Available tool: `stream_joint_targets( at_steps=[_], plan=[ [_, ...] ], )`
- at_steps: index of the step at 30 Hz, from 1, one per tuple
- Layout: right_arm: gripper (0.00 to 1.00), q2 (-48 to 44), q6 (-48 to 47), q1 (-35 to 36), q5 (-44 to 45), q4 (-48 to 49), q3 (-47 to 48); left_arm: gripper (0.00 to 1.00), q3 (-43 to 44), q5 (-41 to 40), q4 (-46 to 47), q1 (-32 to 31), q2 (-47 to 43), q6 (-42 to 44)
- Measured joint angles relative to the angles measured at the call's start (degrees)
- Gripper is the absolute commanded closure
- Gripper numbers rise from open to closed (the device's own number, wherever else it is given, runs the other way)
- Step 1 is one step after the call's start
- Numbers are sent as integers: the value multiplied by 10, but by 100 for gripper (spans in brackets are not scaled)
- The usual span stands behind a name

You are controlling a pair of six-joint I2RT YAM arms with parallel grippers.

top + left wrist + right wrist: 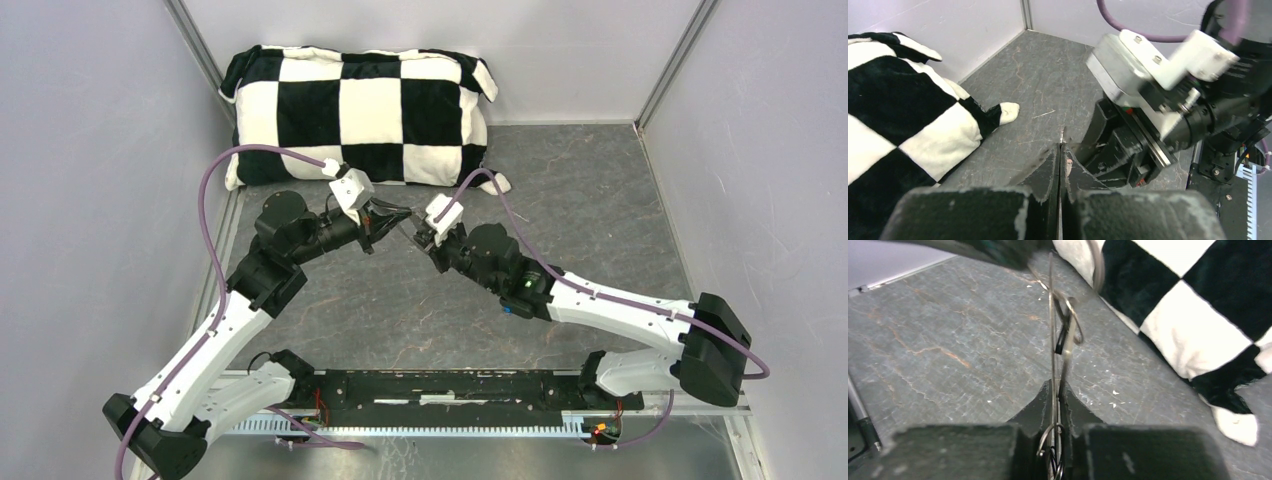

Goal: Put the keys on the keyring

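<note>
Both arms meet above the middle of the floor. My right gripper (pixel 1055 385) (pixel 419 236) is shut on the keyring (pixel 1051 315), a thin silvery wire running straight up from its jaws. A small ring and a black-headed key (pixel 1062 341) hang against that wire a little above the fingertips; I cannot tell whether the key is threaded on it. Another small ring sits deep between the right jaws. My left gripper (pixel 1060 146) (pixel 384 214) is shut, with a sliver of wire (pixel 1062 134) poking out of its tip. It shows blurred at the wire's upper end in the right wrist view. No blue key shows.
A black-and-white checkered pillow (pixel 360 105) (pixel 898 115) (pixel 1198 300) lies against the back wall, just beyond the grippers. Grey marbled floor (pixel 590 200) spreads to the right. White walls enclose three sides. The right wrist's white camera block (pixel 1168 55) sits close in front of the left gripper.
</note>
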Motion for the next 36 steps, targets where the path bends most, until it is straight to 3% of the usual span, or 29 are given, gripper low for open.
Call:
stream_joint_targets(
  at_steps=[2,4,6,8,17,23,28,36],
  plan=[
    [97,-4,17,-22,-35,3,-6,93,0,1,1,0,-3,0],
    [94,-10,38,-35,-78,5,-11,65,0,2,2,0,-3,0],
    [100,-16,60,-49,-127,5,-12,27,0,1,2,0,-5,0],
    [100,-20,84,-62,-180,5,-12,2,0,-2,1,0,-7,5],
    [100,-35,254,-144,-414,-45,-11,0,0,-53,-36,0,-27,115],
    [100,-49,351,-196,-513,-90,9,0,-5,31,-102,0,-96,248],
    [100,-48,426,-230,-568,-76,11,0,-57,134,-212,0,-175,456],
    [100,-26,537,-235,-623,12,11,1,-181,160,-292,0,-252,842]
  ],
)
